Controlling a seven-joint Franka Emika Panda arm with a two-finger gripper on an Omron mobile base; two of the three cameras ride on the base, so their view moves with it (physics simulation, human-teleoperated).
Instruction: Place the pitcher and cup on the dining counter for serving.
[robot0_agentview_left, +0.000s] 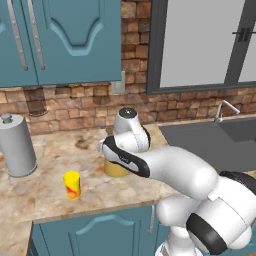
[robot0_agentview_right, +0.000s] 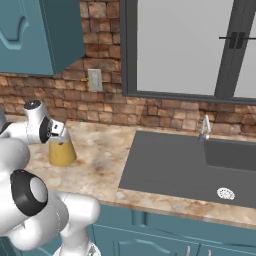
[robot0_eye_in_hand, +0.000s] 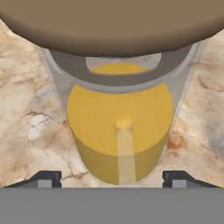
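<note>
The robot's claw (robot0_eye_in_hand: 112, 178), its dark tips spread wide to either side of the clear glass pitcher (robot0_eye_in_hand: 119, 131) of orange-yellow liquid and gripping nothing yet, frames the pitcher for a grasp on the marbled counter (robot0_agentview_left: 50, 155), with the small yellow cup (robot0_agentview_left: 72, 185) nearby.

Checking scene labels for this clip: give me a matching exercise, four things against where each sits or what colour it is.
Things:
1. pitcher
2. cup
3. grey metal cylinder
4. sink

Descriptions:
A. small and yellow with a red mark, near the counter's front edge
B. dark grey basin under the window
C. knob on top, stands at the counter's left end
D. holds orange-yellow liquid, partly hidden behind the arm

Pairs: 1-D, 2-A, 3-C, 4-B
</note>
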